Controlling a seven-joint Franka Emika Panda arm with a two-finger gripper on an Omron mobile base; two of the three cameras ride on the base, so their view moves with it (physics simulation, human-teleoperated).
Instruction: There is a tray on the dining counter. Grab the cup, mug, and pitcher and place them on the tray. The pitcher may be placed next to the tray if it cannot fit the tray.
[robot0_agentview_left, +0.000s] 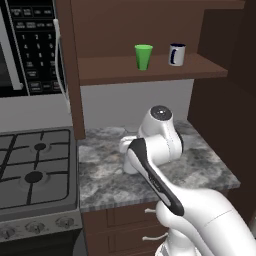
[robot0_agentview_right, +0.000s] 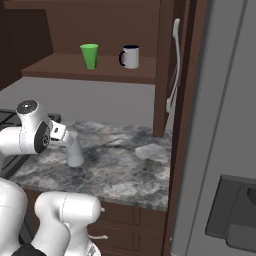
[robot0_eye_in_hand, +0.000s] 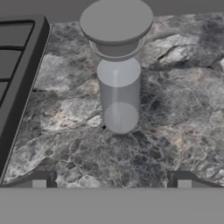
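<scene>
Kitchen: gas stove (robot0_agentview_left: 35, 167), microwave (robot0_agentview_left: 27, 47), marbled worktop (robot0_agentview_right: 120, 165).

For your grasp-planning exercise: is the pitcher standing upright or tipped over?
Upright. The pitcher stands on its base on the marbled worktop, flared top up.

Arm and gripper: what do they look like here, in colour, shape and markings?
The arm is glossy white with rounded, bulbous segments, a dark stripe along one link and a dark round cap at a joint. The gripper has two small dark grey, blocky fingers. No cables visible.
</scene>
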